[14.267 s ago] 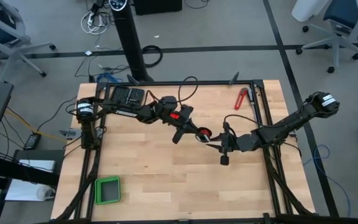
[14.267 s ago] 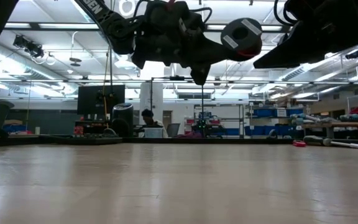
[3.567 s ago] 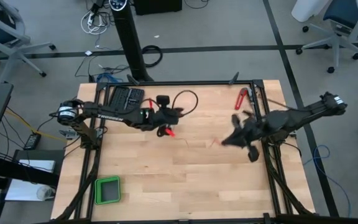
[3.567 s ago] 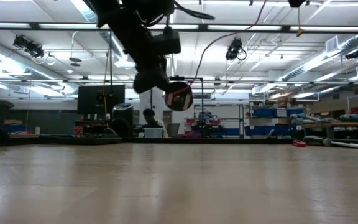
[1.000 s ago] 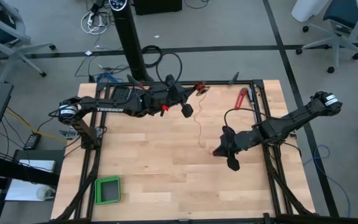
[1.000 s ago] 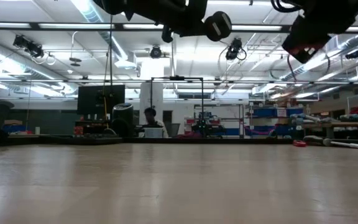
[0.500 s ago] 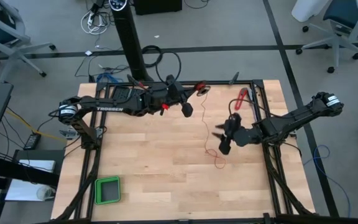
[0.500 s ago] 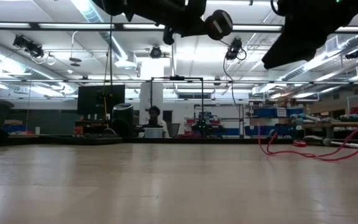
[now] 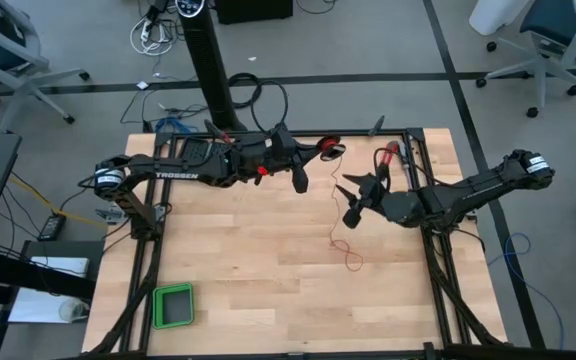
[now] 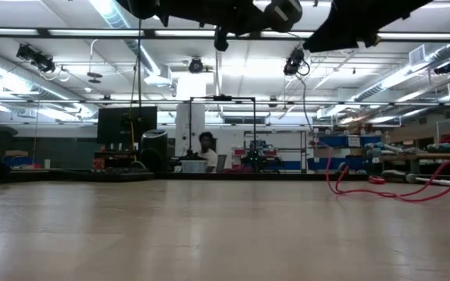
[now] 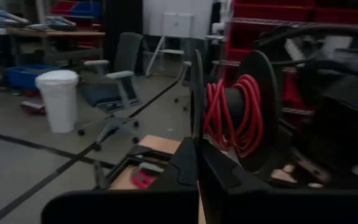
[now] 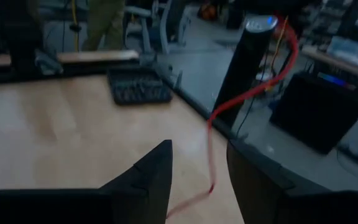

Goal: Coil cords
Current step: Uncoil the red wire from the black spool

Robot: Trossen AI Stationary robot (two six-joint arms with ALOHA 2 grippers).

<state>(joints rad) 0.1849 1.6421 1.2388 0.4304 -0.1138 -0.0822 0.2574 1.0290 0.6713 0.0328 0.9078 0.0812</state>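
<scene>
My left gripper (image 9: 313, 152) reaches level over the table's far edge, shut on a black spool (image 9: 328, 150) wound with the red cord (image 11: 229, 118). The cord runs off the spool, hangs slack, and its loose end lies in a squiggle on the table (image 9: 350, 260), seen also in the low view as a red cord loop (image 10: 389, 191). My right gripper (image 9: 358, 200) hovers open to the right of the hanging strand, pointing toward the spool. In its wrist view the cord (image 12: 253, 81) passes between the two fingers (image 12: 160, 168) without touching them. My left gripper pinches the spool's thin near flange (image 11: 197, 93) at its rim, between the two shut fingers (image 11: 185, 162). The fingers come level from the table's left. The spool is lifted clear above the table, its flanges upright, the cord trailing slack below it.
A red-handled tool (image 9: 388, 157) lies at the far right by the black frame rail (image 9: 415, 165). A black keyboard-like block (image 9: 203, 155) sits far left, a green tray (image 9: 173, 305) near left. Bare wood lies between them.
My right gripper has opened and let go of the cord, risen, and swung round toward the far edge and the spool. The freed cord end has fallen and now lies slack on the table. My left gripper has risen, turned and moved across with the spool.
</scene>
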